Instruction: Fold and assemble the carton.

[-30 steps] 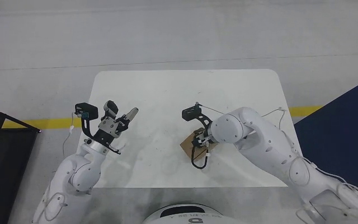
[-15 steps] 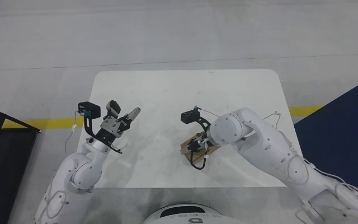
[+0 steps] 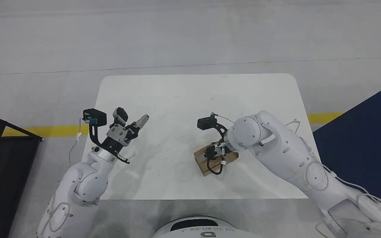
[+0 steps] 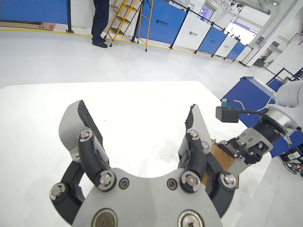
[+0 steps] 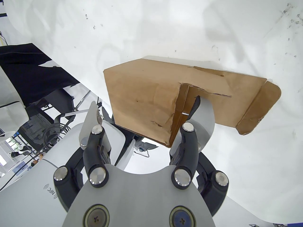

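The brown carton [image 3: 202,162] lies near the table's front edge, partly folded, with one rounded flap [image 5: 260,105] sticking out; it also shows in the left wrist view as the carton [image 4: 223,158]. My right gripper [image 3: 213,156] is at it, open wide. One finger [image 5: 203,109] is tucked into the carton's [image 5: 142,95] open end and the other finger [image 5: 94,116] stands outside its opposite wall. My left gripper [image 3: 132,116] hovers open and empty over the table's left part, well apart from the carton.
The white table [image 3: 178,95] has rounded corners, and its front edge lies close in front of the carton. Bare surface stretches between the two arms and toward the far side. A black frame [image 3: 12,134] stands on the floor at the left.
My right gripper has shifted the carton slightly right and toward the front edge, turning it a little. The left arm has barely moved.
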`<action>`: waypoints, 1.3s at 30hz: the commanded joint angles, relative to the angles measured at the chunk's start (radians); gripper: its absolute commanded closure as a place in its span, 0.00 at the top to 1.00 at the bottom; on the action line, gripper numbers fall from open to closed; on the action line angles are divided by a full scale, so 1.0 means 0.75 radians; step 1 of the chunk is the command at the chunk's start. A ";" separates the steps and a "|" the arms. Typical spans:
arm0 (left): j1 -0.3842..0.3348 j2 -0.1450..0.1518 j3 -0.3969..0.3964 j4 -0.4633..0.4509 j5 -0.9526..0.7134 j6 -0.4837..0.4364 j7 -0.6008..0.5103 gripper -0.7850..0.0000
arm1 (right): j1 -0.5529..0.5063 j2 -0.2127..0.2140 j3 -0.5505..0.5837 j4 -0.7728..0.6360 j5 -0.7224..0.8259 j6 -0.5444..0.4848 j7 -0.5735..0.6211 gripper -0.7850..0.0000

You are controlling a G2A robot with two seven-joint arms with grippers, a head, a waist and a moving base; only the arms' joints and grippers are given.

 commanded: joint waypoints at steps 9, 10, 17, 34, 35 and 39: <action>0.005 -0.004 -0.008 -0.013 -0.009 -0.004 -0.003 1.00 | 0.015 -0.009 -0.013 -0.017 0.072 0.006 0.023 0.00; 0.004 -0.004 -0.008 -0.012 -0.009 -0.006 -0.005 1.00 | 0.017 -0.009 -0.014 -0.021 0.067 0.006 0.027 0.00; 0.000 -0.007 -0.009 -0.006 -0.016 -0.017 -0.002 1.00 | 0.047 0.002 -0.039 -0.093 -0.083 -0.004 0.053 0.00; 0.018 -0.013 -0.004 0.007 -0.011 -0.030 0.006 1.00 | 0.041 0.013 -0.157 -0.155 -0.206 -0.024 0.073 0.56; 0.018 -0.013 -0.001 0.005 -0.009 -0.030 0.004 1.00 | 0.041 0.015 -0.159 -0.160 -0.211 -0.023 0.073 0.60; 0.019 -0.015 0.009 0.002 -0.006 -0.028 0.002 1.00 | 0.037 0.020 -0.163 -0.167 -0.221 -0.020 0.070 0.78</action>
